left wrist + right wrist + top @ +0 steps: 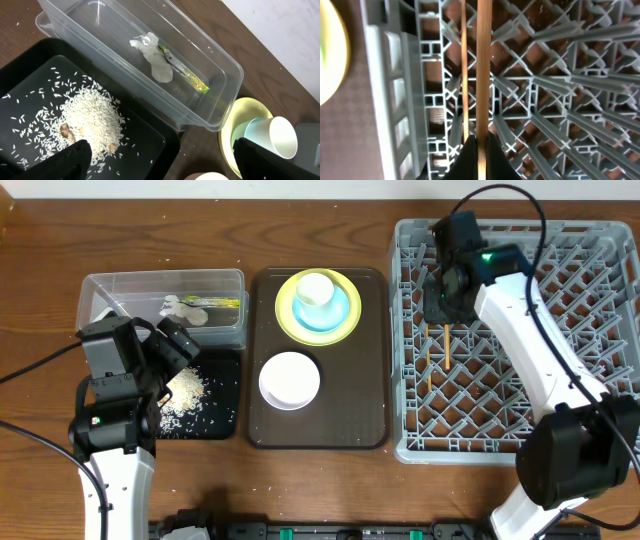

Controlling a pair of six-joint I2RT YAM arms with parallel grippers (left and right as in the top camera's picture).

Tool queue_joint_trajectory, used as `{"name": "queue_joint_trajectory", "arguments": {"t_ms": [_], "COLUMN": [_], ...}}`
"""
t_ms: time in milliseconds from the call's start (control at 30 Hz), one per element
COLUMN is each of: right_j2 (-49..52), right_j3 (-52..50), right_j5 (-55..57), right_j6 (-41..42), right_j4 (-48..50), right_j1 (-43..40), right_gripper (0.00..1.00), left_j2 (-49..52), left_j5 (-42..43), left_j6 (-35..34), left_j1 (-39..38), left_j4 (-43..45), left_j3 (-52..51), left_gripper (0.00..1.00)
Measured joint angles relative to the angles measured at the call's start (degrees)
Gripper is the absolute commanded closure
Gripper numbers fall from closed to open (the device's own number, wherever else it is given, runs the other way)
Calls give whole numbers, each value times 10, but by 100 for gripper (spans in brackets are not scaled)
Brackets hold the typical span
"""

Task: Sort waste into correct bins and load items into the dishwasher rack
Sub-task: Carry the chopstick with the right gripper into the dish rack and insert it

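Note:
My right gripper (445, 292) (481, 157) hangs over the far left part of the grey dishwasher rack (600, 330) (560, 75), shut on a wooden chopstick (484, 75). The second chopstick (464, 75) runs beside it and passes behind one finger. Both chopsticks (441, 350) point along the rack. My left gripper (165, 370) (165, 167) is open above the black tray (222, 415) (150, 140), which holds rice scraps (185, 392) (90, 120). The clear tub (230, 278) (220, 100) contains the white tissue (156, 57) and the green wrapper (187, 77).
A brown serving tray (365, 380) sits between the bins and the rack. On it are a yellow plate (350, 320) (230, 135) carrying a light blue bowl (335, 315) (255, 132) with a cream cup (315, 288) (281, 137), and a white bowl (290, 378).

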Motion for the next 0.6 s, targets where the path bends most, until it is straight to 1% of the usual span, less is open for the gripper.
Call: {"name": "queue_joint_trajectory", "arguments": {"t_ms": [200,600], "right_j2": [0,0], "right_j3": [-44,-69], "right_j5": [2,24], "right_j6": [-3,-18], "right_j4": [38,65], "right_j1": [0,0], "right_gripper": [99,99], "left_j2": [0,0], "left_j5": [0,0], "left_j6": [0,0], "left_j1": [0,0], "left_j4": [0,0], "left_j3": [0,0], "left_gripper": [7,6]}}
